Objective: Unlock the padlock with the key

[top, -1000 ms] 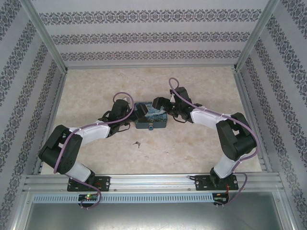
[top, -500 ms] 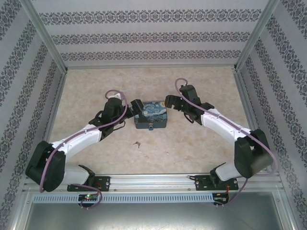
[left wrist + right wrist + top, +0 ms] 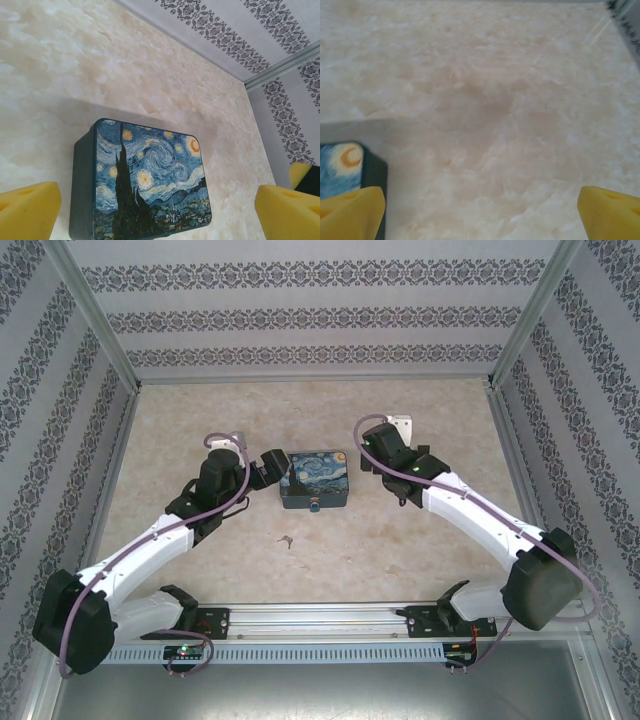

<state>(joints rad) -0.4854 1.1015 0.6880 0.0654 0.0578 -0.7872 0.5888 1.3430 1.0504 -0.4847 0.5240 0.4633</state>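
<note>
Jaws spread, empty, on left gripper [image 3: 157,212] and right gripper [image 3: 480,212] | we see key [image 3: 287,539] lying apart from padlock [image 3: 315,506] | we judge unlocking not begun.

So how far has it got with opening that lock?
Nothing looks done yet. The tiny brownish-grey metal key lies on the marble-patterned table, apart from both arms. The left fingers and right fingers are open and empty beside the blue painted tin. The small blue-grey padlock sits at the tin's near side. Picking up the key, inserting and turning it all remain.
</note>
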